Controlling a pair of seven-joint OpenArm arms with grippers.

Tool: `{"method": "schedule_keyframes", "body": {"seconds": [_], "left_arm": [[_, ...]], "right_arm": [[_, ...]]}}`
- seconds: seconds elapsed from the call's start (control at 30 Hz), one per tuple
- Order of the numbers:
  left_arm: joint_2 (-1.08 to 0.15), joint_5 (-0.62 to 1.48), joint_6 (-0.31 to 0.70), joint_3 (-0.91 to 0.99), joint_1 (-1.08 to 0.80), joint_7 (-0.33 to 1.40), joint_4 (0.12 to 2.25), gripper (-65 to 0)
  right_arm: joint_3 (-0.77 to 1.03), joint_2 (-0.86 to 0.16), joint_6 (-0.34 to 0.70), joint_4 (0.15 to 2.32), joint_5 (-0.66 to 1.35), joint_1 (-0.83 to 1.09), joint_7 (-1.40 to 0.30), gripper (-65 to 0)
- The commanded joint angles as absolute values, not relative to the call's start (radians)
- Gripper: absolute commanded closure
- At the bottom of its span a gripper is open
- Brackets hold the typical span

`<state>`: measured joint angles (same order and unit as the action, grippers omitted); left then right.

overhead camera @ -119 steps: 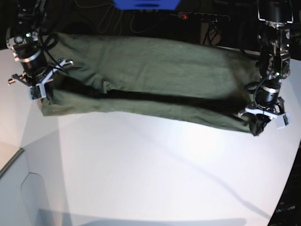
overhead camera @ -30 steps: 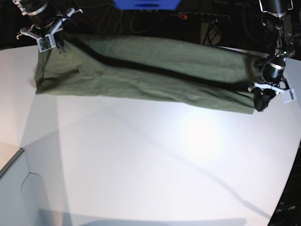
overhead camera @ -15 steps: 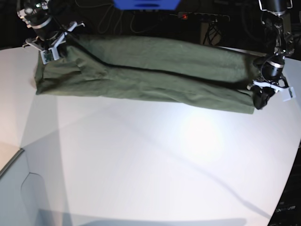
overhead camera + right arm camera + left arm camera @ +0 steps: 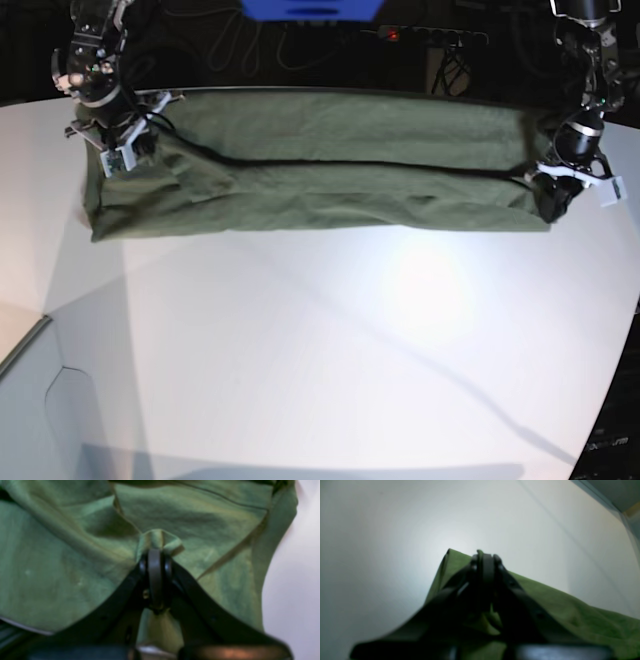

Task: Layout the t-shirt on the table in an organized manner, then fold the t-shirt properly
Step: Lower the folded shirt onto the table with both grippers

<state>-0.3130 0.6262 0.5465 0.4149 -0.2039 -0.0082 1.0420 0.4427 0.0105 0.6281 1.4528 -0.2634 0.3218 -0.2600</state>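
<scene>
Both arms have carried the t-shirt (image 4: 320,165) toward the desk's (image 4: 330,340) far edge, the left pincer (image 4: 553,207) and right pincer (image 4: 127,160) each clamped on an end, stretching it flat for folding

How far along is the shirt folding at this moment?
Done: the olive-green cotton t-shirt lies stretched in a long band, doubled lengthwise, on the white table. In hand: the left gripper and right gripper are each shut on an end of the cloth. Left: releasing, then folding crosswise into a compact stack.
</scene>
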Motion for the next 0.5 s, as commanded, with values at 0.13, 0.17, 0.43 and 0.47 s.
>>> {"method": "schedule_keyframes", "body": {"seconds": [0.13, 0.17, 0.43, 0.47], "left_arm": [[-0.328, 0.636, 0.553, 0.418, -0.196, -0.031, 0.987, -0.6], [-0.328, 0.636, 0.553, 0.418, -0.196, -0.031, 0.987, -0.6], [-0.329, 0.645, 0.544, 0.427, -0.229, -0.03, 0.997, -31.3], [-0.329, 0.645, 0.544, 0.427, -0.24, -0.03, 1.007, -34.5]], "right_arm": [[0.44, -0.015, 0.642, 1.383, -0.298, 0.266, -0.311, 0.0], [0.44, -0.018, 0.642, 1.374, -0.298, 0.26, -0.312, 0.0], [0.433, -0.031, 0.642, 1.357, -0.298, 0.252, -0.312, 0.0], [0.433, -0.03, 0.642, 1.36, -0.298, 0.252, -0.312, 0.0]]}}
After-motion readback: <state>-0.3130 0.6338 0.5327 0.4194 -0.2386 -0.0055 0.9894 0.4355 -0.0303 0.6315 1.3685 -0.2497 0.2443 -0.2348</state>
